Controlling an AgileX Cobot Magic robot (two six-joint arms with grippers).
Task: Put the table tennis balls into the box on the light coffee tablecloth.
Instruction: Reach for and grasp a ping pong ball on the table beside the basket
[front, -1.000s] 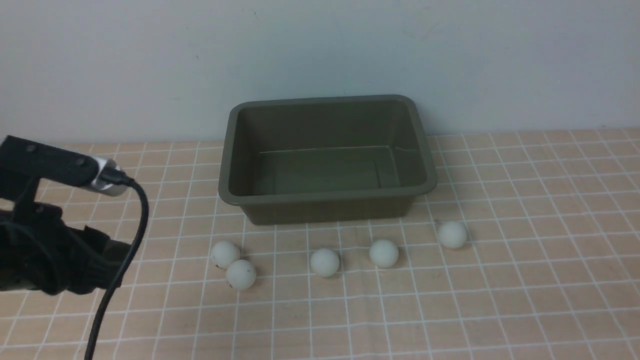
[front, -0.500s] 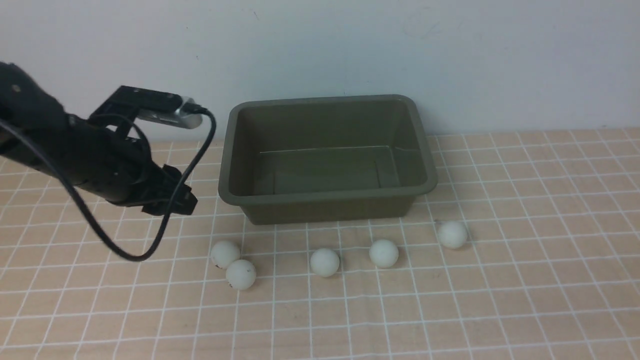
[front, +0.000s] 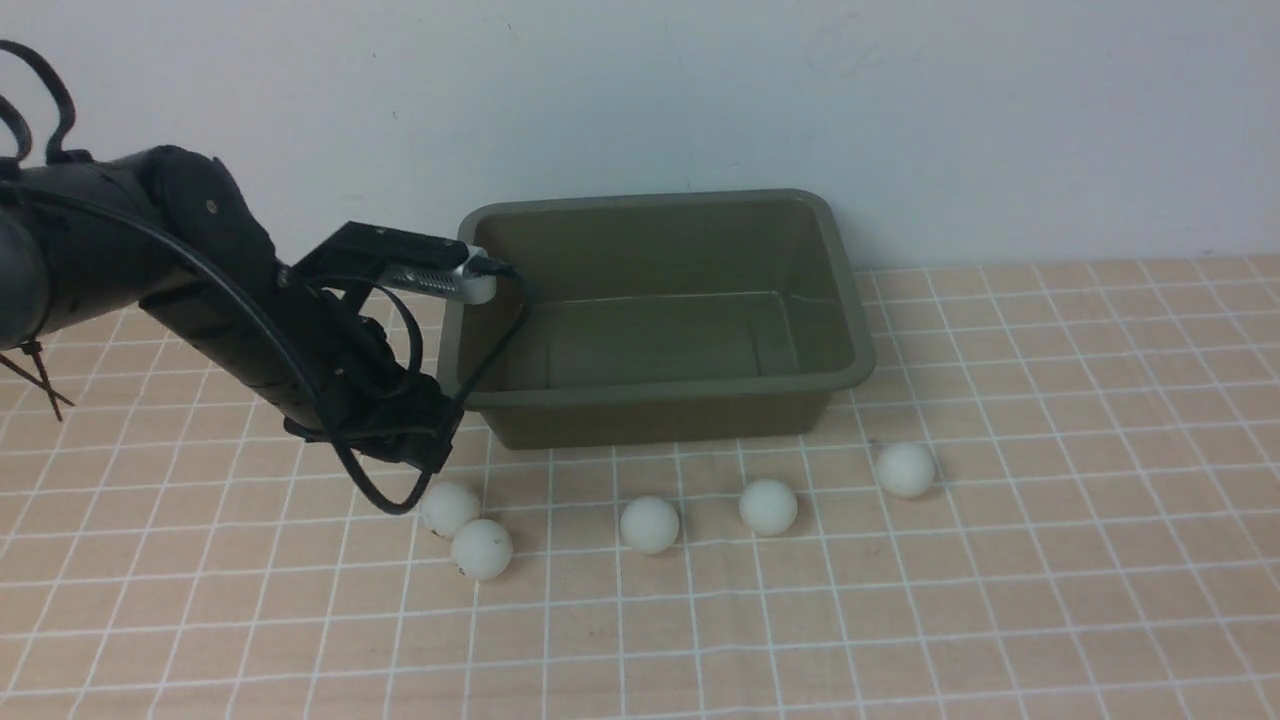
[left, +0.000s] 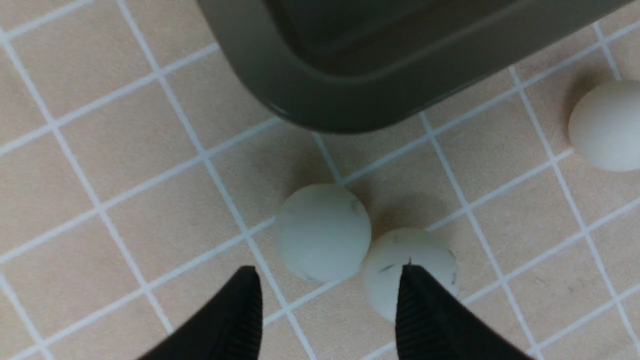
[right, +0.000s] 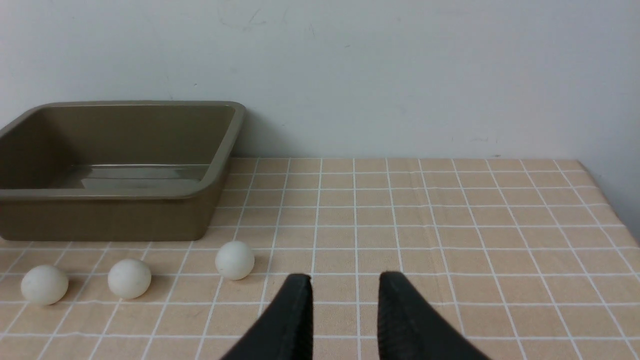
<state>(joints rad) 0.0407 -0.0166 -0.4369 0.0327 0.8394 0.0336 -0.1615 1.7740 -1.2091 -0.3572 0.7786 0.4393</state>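
The box (front: 650, 392), a rectangular olive-green bin of smooth, faintly glossy plastic with rounded corners, a flared rim and sloping walls, stands on the light coffee tablecloth (front: 1050, 560), a peach-tan cloth ruled by thin white lines into small squares. Behind the box rises a plain pale wall (front: 900, 100). Five table tennis balls (front: 649, 524), small matte white spheres, lie on the cloth in a loose row along the box's near side, all outside it. Off the box's near left corner, the nearer ball (left: 322, 232) and the farther ball (left: 425, 255) touch each other; both carry faint dark scuffs. The left gripper (left: 327, 272) hangs over this pair, close to the same corner, its black, ribbed, tapering fingers (left: 240, 315) set wide apart and holding nothing. One fingertip overlaps the nearer ball in the left wrist view; whether it touches cannot be told. The right gripper (right: 346, 277) sits high over bare cloth, well to the right of the box, its fingers parted by a narrow, unfilled gap.
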